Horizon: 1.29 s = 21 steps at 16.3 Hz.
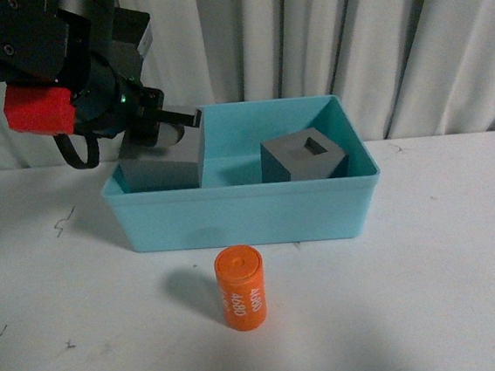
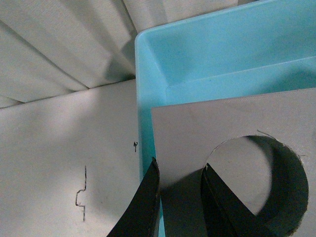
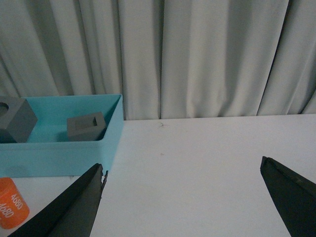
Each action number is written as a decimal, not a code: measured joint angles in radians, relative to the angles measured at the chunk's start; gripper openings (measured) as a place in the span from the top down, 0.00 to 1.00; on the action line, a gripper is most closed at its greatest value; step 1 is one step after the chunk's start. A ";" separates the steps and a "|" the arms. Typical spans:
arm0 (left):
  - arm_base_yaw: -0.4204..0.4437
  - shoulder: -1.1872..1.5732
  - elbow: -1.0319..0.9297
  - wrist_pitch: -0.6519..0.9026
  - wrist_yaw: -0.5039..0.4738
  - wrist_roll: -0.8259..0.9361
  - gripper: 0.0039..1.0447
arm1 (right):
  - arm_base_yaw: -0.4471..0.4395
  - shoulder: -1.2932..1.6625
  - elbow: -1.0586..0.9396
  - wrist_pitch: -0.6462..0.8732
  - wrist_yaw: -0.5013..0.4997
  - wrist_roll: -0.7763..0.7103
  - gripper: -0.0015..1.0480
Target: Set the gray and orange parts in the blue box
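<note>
Because the gray cube with the round hole (image 1: 162,163) sits right at the left end of the blue box (image 1: 241,212), you need to watch its edge. From the left wrist, one corner of this cube (image 2: 222,123) looks like it is just inside the box's left wall (image 2: 143,98). If you let go here, I think it will settle inside the box.

The left arm (image 1: 61,72) has its jaws shut on the cube's wall, one finger (image 2: 217,197) down in the round hole and the other finger (image 2: 148,197) outside. That is a thin hold near one corner, so the cube could twist if it bumps the box.

The gray cube with the square hole (image 1: 304,158) lies in the right half of the box, well apart from the first one. The orange cylinder (image 1: 241,289) stands on the bench just in front of the box and is not in yet. A low swing of either arm could knock it over, and it might roll.

The right jaws are open wide and hold nothing.

You cannot see the bottom of the held cube, since the box's front wall hides it. So you cannot tell if it rests on the box floor or hangs above it. The right arm does not show in the front view. The right wrist shows only part of the cylinder (image 3: 12,207), cut off at the edge.
</note>
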 joint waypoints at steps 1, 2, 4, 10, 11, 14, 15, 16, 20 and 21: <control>0.001 0.001 0.000 0.000 0.000 0.000 0.83 | 0.000 0.000 0.000 0.000 0.000 0.000 0.06; 0.003 0.003 0.000 0.003 0.000 0.000 0.83 | 0.000 0.000 0.000 0.000 0.000 0.000 0.06; 0.003 0.008 0.000 0.006 0.001 0.000 0.83 | 0.000 0.000 0.000 0.000 0.000 0.000 0.06; 0.021 -0.094 -0.085 -0.053 0.090 -0.125 0.18 | 0.000 0.000 0.000 0.000 0.000 0.000 0.06; 0.021 -0.187 -0.140 -0.084 0.143 -0.184 0.08 | 0.000 0.000 0.000 0.000 0.000 0.000 0.06; 0.003 -0.630 -0.408 -0.161 0.338 -0.403 0.06 | 0.000 0.000 0.000 0.000 0.000 0.000 0.06; -0.001 -0.679 -0.443 -0.177 0.351 -0.422 0.06 | 0.000 0.000 0.000 0.000 0.000 0.000 0.06; -0.008 -0.728 -0.479 -0.193 0.357 -0.433 0.06 | 0.000 0.000 0.000 0.000 0.000 0.000 0.06; -0.027 -0.889 -0.614 -0.263 0.374 -0.483 0.06 | 0.000 0.000 0.000 0.000 0.000 0.000 0.06; -0.058 -1.019 -0.732 -0.338 0.370 -0.534 0.06 | 0.000 0.000 0.000 0.000 0.000 0.000 0.06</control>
